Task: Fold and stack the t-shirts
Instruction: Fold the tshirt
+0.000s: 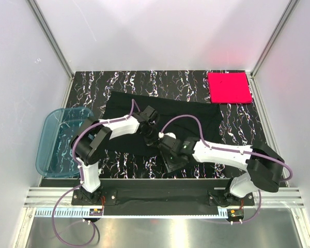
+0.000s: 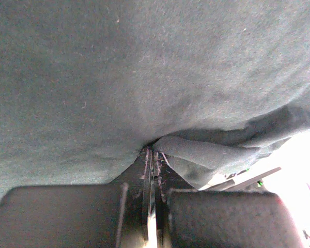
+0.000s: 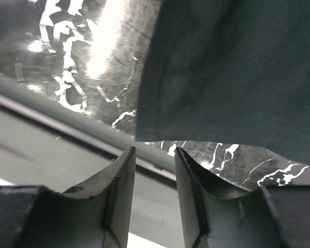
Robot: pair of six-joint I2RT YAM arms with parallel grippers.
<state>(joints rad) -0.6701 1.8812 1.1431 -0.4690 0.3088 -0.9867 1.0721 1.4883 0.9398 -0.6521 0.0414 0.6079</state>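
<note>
Currently the large plain black cloth t-shirt [image 1: 196,116] lies spread across the middle of the black marbled surface [image 1: 93,85]. On it, the left end effector [image 2: 151,152] is pinched together on a fold (fabric bunches right at the tips). Nearer the rail, the right end effector [image 3: 154,151] has its fingers apart with nothing between them, just short of the shirt's hem. The bright pink-red folded square t-shirt [image 1: 229,87] sits in the far right corner. The translucent blue plastic tub [image 1: 46,155] sits at the left edge.

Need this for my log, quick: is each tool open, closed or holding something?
Left tool: closed, pinching the black shirt.
Right tool: open, holding nothing, just short of the shirt's edge.
</note>
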